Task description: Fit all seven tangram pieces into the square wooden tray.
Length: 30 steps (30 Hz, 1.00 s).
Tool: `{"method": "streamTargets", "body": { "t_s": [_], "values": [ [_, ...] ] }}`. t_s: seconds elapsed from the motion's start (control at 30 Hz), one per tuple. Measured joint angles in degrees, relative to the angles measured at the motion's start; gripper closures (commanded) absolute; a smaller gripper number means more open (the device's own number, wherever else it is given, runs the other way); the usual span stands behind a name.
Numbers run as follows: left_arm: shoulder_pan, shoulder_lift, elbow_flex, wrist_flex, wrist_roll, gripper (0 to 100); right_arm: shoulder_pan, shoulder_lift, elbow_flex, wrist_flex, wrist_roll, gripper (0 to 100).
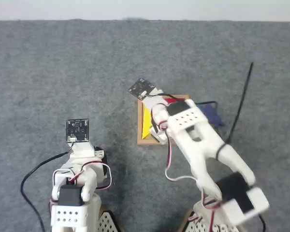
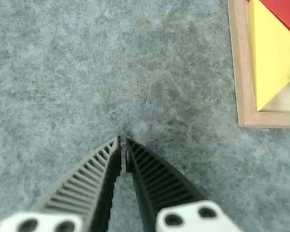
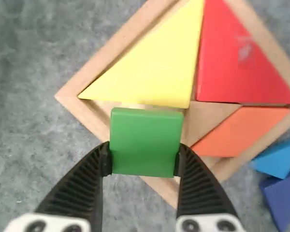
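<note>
Your wooden tray (image 3: 116, 56) holds the big yellow triangle (image 3: 154, 67), the red triangle (image 3: 237, 63) and the orange piece (image 3: 237, 133), with a bare spot (image 3: 208, 113) of floor between yellow and orange. Your right gripper (image 3: 144, 157) squeezes the green square (image 3: 144, 140) by two sides, right at that spot, one edge lined up along the yellow triangle's edge. Your left gripper (image 2: 122, 145) is closed on nothing over the carpet (image 2: 87, 72) beside the tray, so the right arm is nearer.

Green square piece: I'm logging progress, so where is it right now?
In the right wrist view the green square is clamped in the right gripper, over the wooden tray's rim, next to the yellow triangle.
</note>
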Motion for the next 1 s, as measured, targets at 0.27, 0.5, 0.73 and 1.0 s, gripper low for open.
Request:
{"method": "streamTargets", "body": {
  "t_s": [0.27, 0.5, 0.73, 1.0],
  "values": [
    [0.0, 0.0, 0.0, 0.0, 0.0, 99, -0.09, 8.26, -4.92, 0.0, 0.0, 98.5],
    [0.0, 0.0, 0.0, 0.0, 0.0, 99, -0.09, 8.35, -5.1, 0.0, 0.0, 85.3],
    [0.0, 0.0, 0.0, 0.0, 0.0, 99, -0.09, 8.35, -5.1, 0.79, 0.0, 84.8],
    [0.0, 0.0, 0.0, 0.0, 0.0, 99, -0.09, 8.35, -5.1, 1.23, 0.0, 80.5]
  ]
}}
